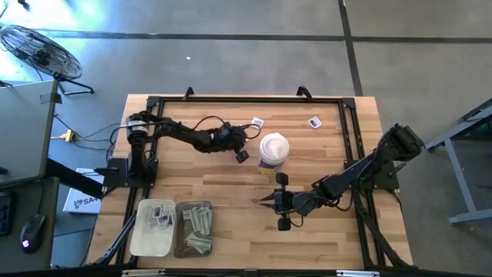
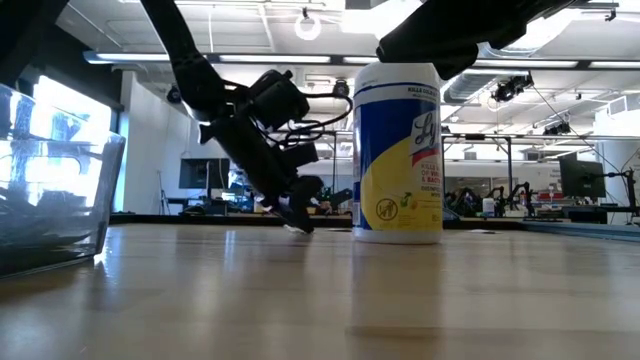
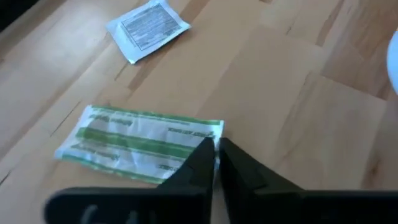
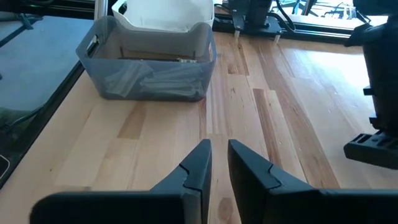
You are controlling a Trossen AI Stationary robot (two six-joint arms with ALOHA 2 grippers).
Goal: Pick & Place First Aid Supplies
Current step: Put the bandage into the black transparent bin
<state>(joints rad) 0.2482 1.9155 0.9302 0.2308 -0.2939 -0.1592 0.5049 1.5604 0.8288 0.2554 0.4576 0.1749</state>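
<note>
Overhead looks straight down; low camera level across table [image 1: 231, 196]; wrists close.

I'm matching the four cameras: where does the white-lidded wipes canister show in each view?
High view: canister stands mid-table, just right of the left gripper.
Low view: canister upright at centre, left gripper beside it.
Left wrist view: only a pale sliver at the right edge, possibly the canister; cannot tell.
Right wrist view: not in it.
Shared landmark: the left gripper next to the canister.

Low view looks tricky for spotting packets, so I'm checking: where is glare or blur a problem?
Low view: bright ceiling lights backlight the canister and dark arms; near tabletop soft. Left wrist view: green-striped packet print slightly blurred, left gripper dark.
</note>
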